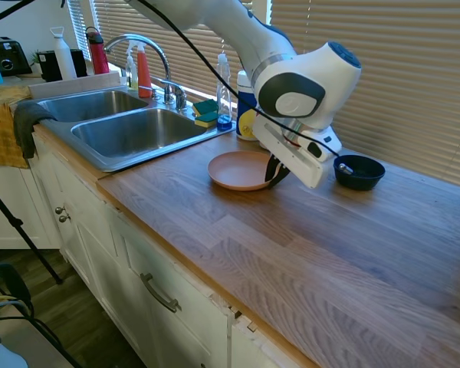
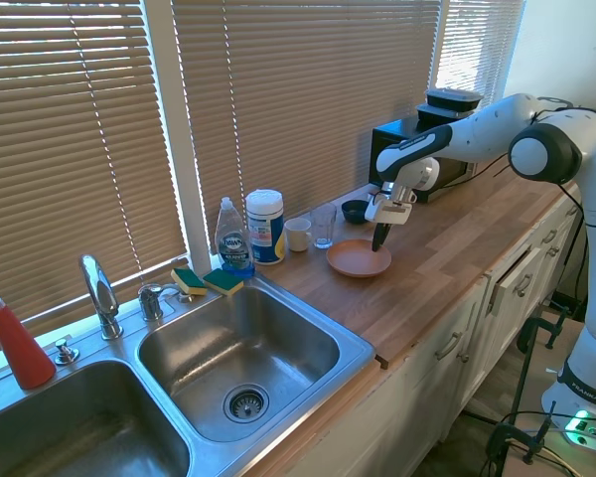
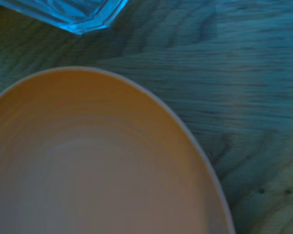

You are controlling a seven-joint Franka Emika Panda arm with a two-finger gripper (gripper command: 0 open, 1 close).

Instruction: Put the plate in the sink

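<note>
The peach-orange plate (image 1: 238,170) (image 2: 353,258) lies flat on the wooden counter, right of the sink in the first exterior view. It fills the lower left of the wrist view (image 3: 88,170). My gripper (image 1: 275,178) (image 2: 378,244) is lowered onto the plate's rim, on the side away from the sink. The steel double-basin sink (image 1: 138,159) (image 2: 363,348) is empty, and its nearer basin lies a short way from the plate.
A small dark bowl (image 1: 359,172) (image 2: 355,210) sits just beyond the gripper. A glass (image 2: 324,226), a cup (image 2: 298,235), a wipes canister (image 2: 265,227), a soap bottle (image 2: 233,238) and sponges (image 2: 207,281) line the window side. The faucet (image 2: 99,293) stands behind the basins.
</note>
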